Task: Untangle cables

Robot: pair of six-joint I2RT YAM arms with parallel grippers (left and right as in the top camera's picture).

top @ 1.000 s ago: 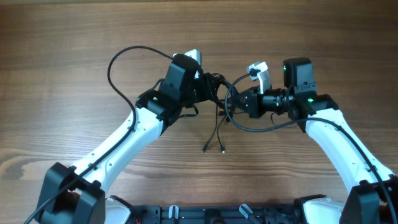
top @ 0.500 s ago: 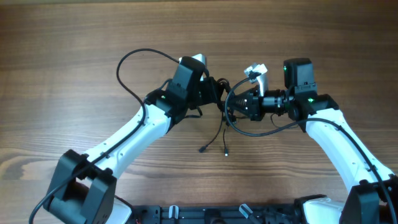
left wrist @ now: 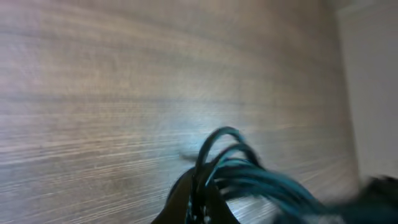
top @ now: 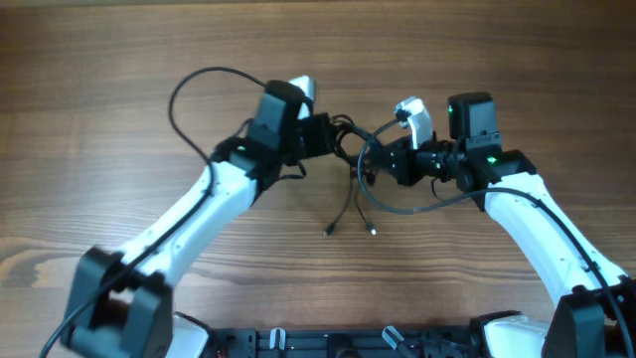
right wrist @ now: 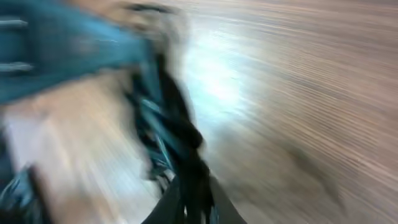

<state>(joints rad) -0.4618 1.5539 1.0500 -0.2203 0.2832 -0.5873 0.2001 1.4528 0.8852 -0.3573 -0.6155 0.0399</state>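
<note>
The cables (top: pixel 354 149) hang as a knotted bundle in the upper middle of the overhead frame, lifted between the two arms. Two strands trail down from it to plug ends (top: pixel 328 233) hanging in the air just below.

The left gripper (top: pixel 326 136) meets the bundle from the left. Its wrist view shows loops of cables (left wrist: pixel 236 168) rising straight out of its closed tips, so it is clamped on a strand. The right gripper (top: pixel 386 159) sits against the bundle's right side. Its wrist view is badly blurred, with dark cables (right wrist: pixel 174 130) running toward the tips, and I cannot tell whether it grips or merely touches.

The step in hand looks like the pull-apart, with both arms on one knot and the tangle not yet loosened. The next move calls for a sure hold on the right side. Then the arms should draw apart slowly, each on a different strand, so the knot opens rather than tightens.
</note>
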